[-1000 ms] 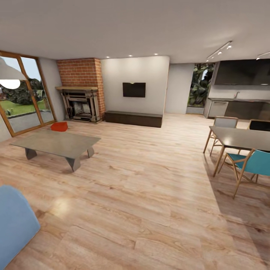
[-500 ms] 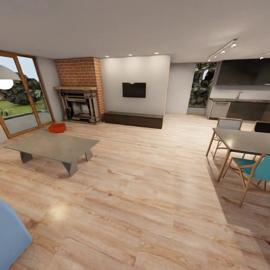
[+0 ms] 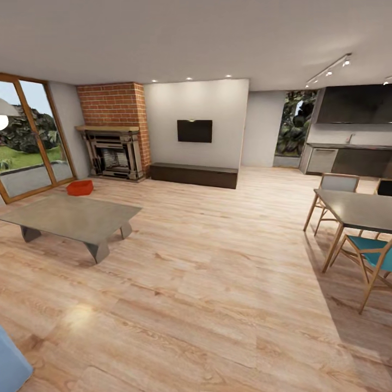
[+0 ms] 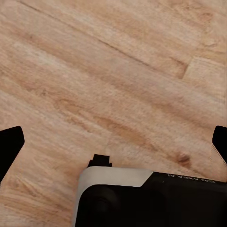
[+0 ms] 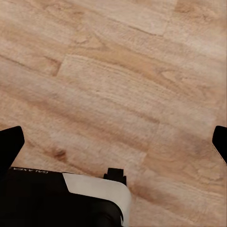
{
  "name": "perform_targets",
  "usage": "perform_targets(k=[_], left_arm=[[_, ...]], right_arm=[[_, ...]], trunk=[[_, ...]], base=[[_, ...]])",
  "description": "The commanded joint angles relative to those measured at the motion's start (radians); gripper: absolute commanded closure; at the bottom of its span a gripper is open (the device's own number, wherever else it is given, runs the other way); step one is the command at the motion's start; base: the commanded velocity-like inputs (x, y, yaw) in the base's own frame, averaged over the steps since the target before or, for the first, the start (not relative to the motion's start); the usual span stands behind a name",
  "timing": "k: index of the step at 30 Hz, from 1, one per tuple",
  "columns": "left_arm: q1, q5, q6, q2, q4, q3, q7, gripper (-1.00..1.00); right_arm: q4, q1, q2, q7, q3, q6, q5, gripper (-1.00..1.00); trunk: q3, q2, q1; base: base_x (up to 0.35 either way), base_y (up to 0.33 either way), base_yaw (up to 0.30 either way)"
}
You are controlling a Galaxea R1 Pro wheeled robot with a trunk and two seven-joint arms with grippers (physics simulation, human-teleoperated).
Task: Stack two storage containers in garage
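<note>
Orange bin on floor nr fireplace; both claws wide apart, empty.

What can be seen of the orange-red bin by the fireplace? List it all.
The bin is small in the head view, far off at the left. It is a low, orange-red, open-topped box with short straight walls; its material and any ribbing are too small to tell. It sits flat on the light wood-plank floor, in front of the brick fireplace and beyond the grey coffee table, apart from both. Nothing touches it but the floor. Whether it holds anything cannot be told.
</note>
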Motion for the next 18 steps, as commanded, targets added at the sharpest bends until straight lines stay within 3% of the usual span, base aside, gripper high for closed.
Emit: perform_targets(k=[1,18], left_arm=[[-0.002,0.001,-0.007,0.0,0.004,0.004,0.001,-1.0],[-0.002,0.0,-0.007,0.003,0.004,0.005,0.001,-1.0]], right_arm=[[0.004,-0.002,-0.001,0.001,-0.007,-0.007,0.01,-1.0],[0.004,-0.002,-0.001,0.001,-0.007,-0.007,0.01,-1.0]], trunk=[[-0.002,-0.002,0.001],[-0.002,-0.002,0.001]], base=[[0.326,0.0,0.0],[0.326,0.0,0.0]])
